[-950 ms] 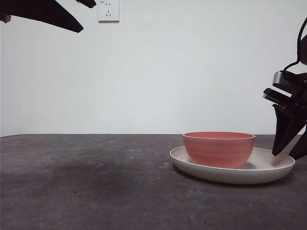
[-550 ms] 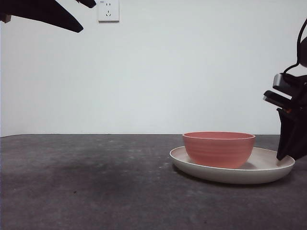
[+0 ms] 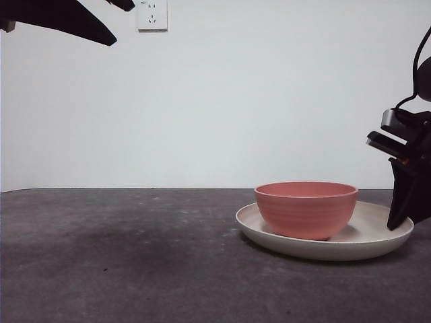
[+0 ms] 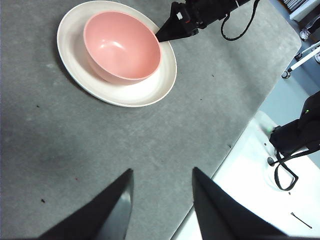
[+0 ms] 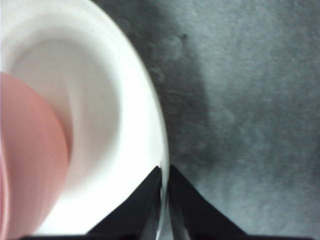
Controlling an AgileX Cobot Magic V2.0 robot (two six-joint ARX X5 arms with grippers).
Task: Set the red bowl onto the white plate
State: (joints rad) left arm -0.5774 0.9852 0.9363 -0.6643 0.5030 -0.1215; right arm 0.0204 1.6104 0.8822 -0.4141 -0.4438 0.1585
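Note:
The red bowl (image 3: 306, 210) stands upright inside the white plate (image 3: 377, 237) at the right of the dark table. The left wrist view shows the bowl (image 4: 122, 45) sitting on the plate (image 4: 150, 90). My right gripper (image 3: 402, 214) is at the plate's right rim. In the right wrist view its jaws (image 5: 162, 200) are closed on the thin edge of the plate (image 5: 100, 100), with the bowl (image 5: 25, 150) beside them. My left gripper (image 4: 160, 200) is open and empty, high above the table, far from the plate; it shows as a black tip (image 3: 67, 17) at the top left.
The grey table (image 3: 135, 256) stretches left of the plate. A wall socket (image 3: 152, 15) is on the white wall behind. In the left wrist view the table's edge runs beside a white surface (image 4: 250, 175) with cables.
The plate with the bowl has shifted slightly left and up in the front view. The right gripper has closed in on the plate's right rim. The left arm has not moved.

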